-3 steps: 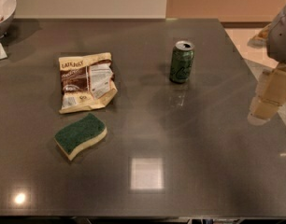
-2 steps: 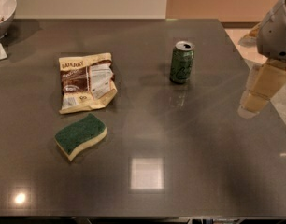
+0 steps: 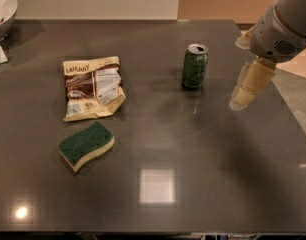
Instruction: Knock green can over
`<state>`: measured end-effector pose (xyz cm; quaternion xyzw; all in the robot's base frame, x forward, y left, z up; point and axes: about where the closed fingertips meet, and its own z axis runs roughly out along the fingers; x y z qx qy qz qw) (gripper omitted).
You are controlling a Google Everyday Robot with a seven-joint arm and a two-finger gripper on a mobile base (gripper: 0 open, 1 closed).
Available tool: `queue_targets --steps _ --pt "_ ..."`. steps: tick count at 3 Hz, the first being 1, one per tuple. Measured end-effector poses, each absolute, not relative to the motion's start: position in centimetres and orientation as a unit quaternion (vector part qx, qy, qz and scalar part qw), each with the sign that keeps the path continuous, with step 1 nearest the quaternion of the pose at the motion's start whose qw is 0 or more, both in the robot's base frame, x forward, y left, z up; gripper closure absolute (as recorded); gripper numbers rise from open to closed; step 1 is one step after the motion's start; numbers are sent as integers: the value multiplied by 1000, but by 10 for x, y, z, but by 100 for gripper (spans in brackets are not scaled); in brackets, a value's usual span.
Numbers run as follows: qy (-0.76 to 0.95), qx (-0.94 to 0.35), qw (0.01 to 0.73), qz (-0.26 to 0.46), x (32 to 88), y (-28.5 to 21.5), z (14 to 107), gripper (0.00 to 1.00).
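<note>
The green can (image 3: 194, 66) stands upright on the dark table (image 3: 203, 149), in the far half and a little right of the middle, its silver top and pull-tab opening facing up and a faint reflection of it on the glossy surface just in front. To its right, near but not touching, the gripper (image 3: 238, 101) hangs over the table near the right edge, its pale fingers (image 3: 253, 81) angled down and to the left, wide open but seen edge-on as one tapered shape and nothing held between them; the grey wrist rises behind it toward the upper right corner. Well to the left of the can lies a crumpled brown-and-white snack bag (image 3: 92, 87), and nearer than that a green-and-yellow sponge (image 3: 86, 145) lies flat. A bowl (image 3: 0, 9) sits at the far left corner.
</note>
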<state>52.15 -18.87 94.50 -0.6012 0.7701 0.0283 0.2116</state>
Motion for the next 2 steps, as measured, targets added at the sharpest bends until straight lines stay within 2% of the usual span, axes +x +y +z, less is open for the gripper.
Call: queue_targets --steps 2 --pt "783 -576 230 49 587 -170 921 0"
